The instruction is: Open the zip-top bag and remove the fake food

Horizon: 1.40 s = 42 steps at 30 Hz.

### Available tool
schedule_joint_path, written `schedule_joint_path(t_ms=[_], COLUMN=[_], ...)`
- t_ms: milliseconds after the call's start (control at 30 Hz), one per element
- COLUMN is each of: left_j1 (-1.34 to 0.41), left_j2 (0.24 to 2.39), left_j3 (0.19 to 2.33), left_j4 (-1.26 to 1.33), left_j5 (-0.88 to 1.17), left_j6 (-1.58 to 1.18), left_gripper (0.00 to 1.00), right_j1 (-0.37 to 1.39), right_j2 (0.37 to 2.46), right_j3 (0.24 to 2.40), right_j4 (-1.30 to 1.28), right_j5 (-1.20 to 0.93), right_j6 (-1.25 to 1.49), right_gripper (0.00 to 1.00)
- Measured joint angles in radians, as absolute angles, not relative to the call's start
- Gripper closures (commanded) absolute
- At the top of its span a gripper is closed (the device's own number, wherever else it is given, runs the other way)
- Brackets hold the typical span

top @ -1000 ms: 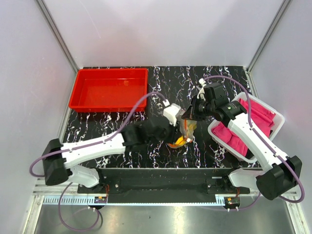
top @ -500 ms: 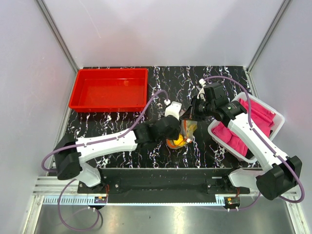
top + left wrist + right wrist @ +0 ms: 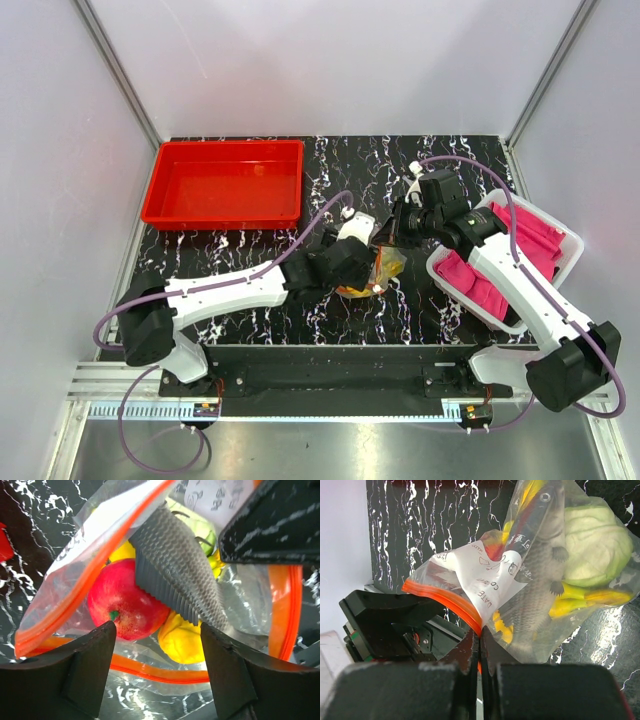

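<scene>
The zip-top bag (image 3: 388, 263) sits near the middle of the black marbled table (image 3: 200, 250), lifted at one edge. Its orange zip strip is parted, so the mouth gapes – the opening step looks done. Removing the food has not begun: every toy you can see is inside the plastic.

Through the mouth, the left wrist view shows a red apple (image 3: 127, 605) and a yellow fruit (image 3: 182, 640) side by side, with a grey fish (image 3: 175, 565) lying over them. The right wrist view adds a pale green piece (image 3: 597, 545) and a yellow banana bunch (image 3: 590, 600) behind the fish.

Your right gripper (image 3: 480, 637) is pressed together on the bag's edge, right at the orange strip, holding it up. Your left gripper (image 3: 157, 650) is spread wide at the mouth, aimed at the apple and yellow fruit but pinching nothing.

Further out, a red tray (image 3: 225, 185) stands at the far left with no food showing in it – a likely drop place. At the right, a white bin (image 3: 570, 235) holds pink cloth (image 3: 470, 280).
</scene>
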State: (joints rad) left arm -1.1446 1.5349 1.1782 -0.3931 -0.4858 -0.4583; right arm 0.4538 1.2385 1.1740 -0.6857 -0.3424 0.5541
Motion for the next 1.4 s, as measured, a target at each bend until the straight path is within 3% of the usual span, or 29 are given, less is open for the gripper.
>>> schedule_joint_path(t_ms=[167, 267, 500, 900, 1133, 1267, 1400], left_j1=[-1.132, -1.118, -1.094, -1.055, -1.046, -1.045, -1.049], left_j2=[1.553, 1.559, 1.559, 1.673, 1.679, 1.679, 1.694], left_j3=[1.185, 1.185, 1.185, 1.277, 1.277, 1.276, 1.276], left_j4=[-0.414, -0.426, -0.426, -0.437, -0.432, -0.430, -0.439], left_j5=[-0.487, -0.485, -0.442, -0.378, -0.319, -0.304, -0.314], left_j6=[-0.414, -0.385, -0.255, -0.137, -0.105, -0.128, -0.179], left_gripper=[0.37, 0.28, 0.18, 0.16, 0.23, 0.45, 0.54], right_j1=[0.454, 0.454, 0.454, 0.446, 0.445, 0.445, 0.445], right_j2=[1.235, 1.232, 1.227, 1.226, 1.211, 1.210, 1.209], right_j3=[1.174, 1.174, 1.172, 1.153, 1.137, 1.137, 1.137], right_j4=[-0.686, -0.686, -0.686, -0.693, -0.703, -0.704, -0.699], right_j5=[-0.343, -0.343, -0.353, -0.334, -0.323, -0.324, -0.322], right_j6=[0.553, 0.550, 0.545, 0.527, 0.514, 0.512, 0.508], right_gripper=[1.00, 1.00, 1.00, 1.00, 1.00, 1.00, 1.00])
